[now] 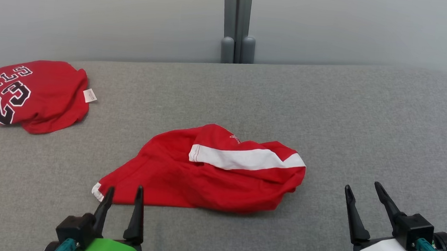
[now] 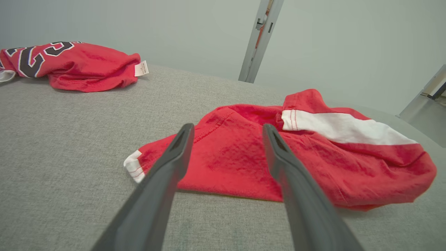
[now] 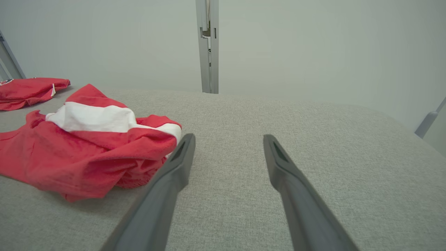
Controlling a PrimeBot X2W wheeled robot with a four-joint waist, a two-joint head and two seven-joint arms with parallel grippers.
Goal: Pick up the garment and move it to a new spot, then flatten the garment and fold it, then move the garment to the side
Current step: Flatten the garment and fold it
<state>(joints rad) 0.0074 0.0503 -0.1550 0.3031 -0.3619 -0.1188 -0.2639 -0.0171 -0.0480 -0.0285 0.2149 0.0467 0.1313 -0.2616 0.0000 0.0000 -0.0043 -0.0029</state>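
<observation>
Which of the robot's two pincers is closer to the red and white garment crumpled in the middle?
Left. The left pincer is open right at the near left edge of the garment, aimed at it. The right pincer is off to its right, over the bare grey surface.

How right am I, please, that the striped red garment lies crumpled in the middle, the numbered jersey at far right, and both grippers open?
Nearly: the head view shows the numbered jersey at far left, not right. The striped red garment lies crumpled in the middle; left gripper and right gripper are open.
</observation>
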